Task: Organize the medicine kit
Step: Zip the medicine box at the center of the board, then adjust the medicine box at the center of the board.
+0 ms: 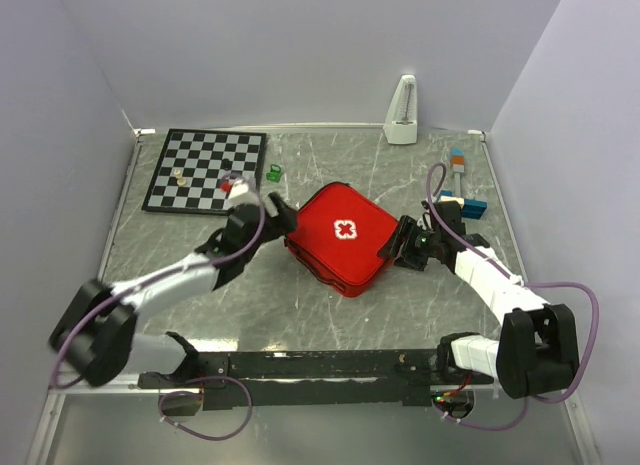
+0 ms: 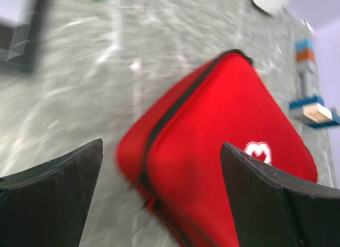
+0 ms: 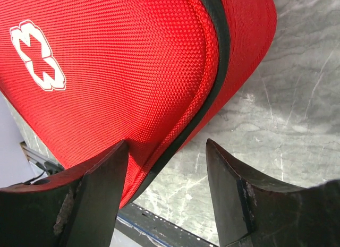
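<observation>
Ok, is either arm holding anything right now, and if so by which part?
Nothing is held. Both arms' jaws stand open, one set at each side of the red medicine kit, neither clamped on it.

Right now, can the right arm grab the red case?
Probably yes. The right tool is open, its jaws astride a corner of the medicine kit, not clamped on it.

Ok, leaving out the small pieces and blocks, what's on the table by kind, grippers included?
Red medicine kit: 1
Chessboard: 1
White metronome-shaped object: 1
Grippers: 2, the left gripper and the right gripper
Total: 5
</observation>
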`<act>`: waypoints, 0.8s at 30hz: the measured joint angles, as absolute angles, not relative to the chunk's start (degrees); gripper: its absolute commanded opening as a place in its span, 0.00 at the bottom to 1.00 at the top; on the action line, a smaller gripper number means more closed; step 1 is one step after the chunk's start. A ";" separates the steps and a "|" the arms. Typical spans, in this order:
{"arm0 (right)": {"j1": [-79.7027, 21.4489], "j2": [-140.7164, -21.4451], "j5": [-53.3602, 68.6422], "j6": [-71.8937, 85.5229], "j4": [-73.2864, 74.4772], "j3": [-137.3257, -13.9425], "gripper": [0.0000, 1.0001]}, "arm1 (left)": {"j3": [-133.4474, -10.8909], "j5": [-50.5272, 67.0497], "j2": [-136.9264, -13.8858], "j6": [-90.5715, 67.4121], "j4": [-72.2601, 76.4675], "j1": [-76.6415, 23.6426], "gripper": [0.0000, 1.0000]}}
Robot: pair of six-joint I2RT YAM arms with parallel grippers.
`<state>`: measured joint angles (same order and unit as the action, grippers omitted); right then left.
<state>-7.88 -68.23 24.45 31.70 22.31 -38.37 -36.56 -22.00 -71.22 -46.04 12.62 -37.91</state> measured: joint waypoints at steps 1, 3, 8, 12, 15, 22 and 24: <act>-7.88 -68.31 24.51 31.83 22.22 -38.37 0.67 | -38.76 -19.29 -74.22 -45.17 13.41 -36.88 0.95; -7.88 -68.38 24.69 31.90 21.93 -38.37 0.67 | -42.37 -13.08 -79.72 -43.68 15.57 -34.39 0.93; -7.88 -69.21 25.06 31.92 20.58 -38.37 0.67 | -52.31 1.45 -92.31 -40.40 16.53 -28.60 0.88; -7.88 -71.42 25.76 32.01 18.98 -38.72 0.67 | -55.79 11.66 -98.56 -37.60 16.64 -28.01 0.79; -7.88 -74.24 26.30 32.08 18.09 -40.47 0.67 | -56.23 16.49 -101.43 -35.68 16.56 -28.56 0.67; -7.88 -78.43 24.56 31.79 20.27 -45.10 0.68 | -50.48 18.04 -98.89 -34.41 22.20 -28.14 0.52; -7.86 -81.36 22.39 31.00 21.23 -48.84 0.68 | -45.63 17.85 -95.50 -35.24 24.73 -28.67 0.51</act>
